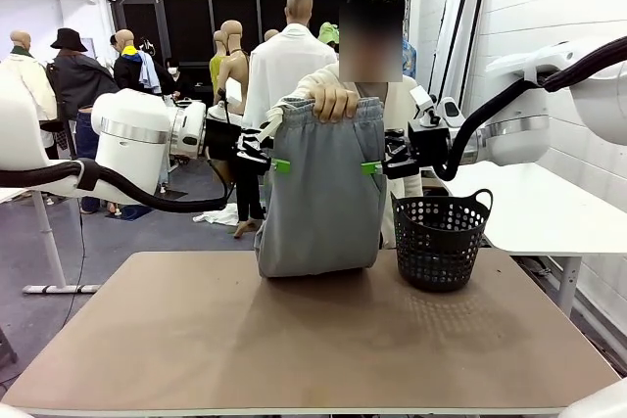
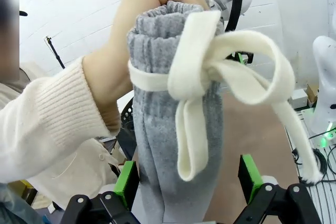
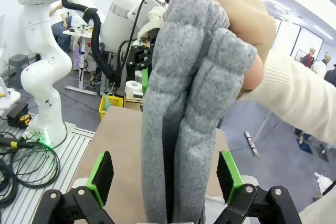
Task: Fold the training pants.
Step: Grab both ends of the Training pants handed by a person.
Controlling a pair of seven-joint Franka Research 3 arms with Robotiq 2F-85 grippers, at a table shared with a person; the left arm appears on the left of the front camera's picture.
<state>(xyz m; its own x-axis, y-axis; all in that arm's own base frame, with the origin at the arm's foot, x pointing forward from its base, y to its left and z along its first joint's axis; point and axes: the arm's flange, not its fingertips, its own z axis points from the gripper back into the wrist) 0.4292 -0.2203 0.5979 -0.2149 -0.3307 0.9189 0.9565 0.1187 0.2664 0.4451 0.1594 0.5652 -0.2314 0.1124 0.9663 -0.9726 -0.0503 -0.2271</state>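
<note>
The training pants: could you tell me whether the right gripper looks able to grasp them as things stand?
Probably yes: the training pants hang between the open green pads of the right gripper, held up by the person's hand.

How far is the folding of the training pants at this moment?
Not started: the person's hand holds the training pants up by the waistband, and the layers seem to lie doubled together. In hand: the left gripper and the right gripper stand open, each astride one side edge of the cloth. Left: closing on the cloth, then folding the pants flat on the table.
</note>
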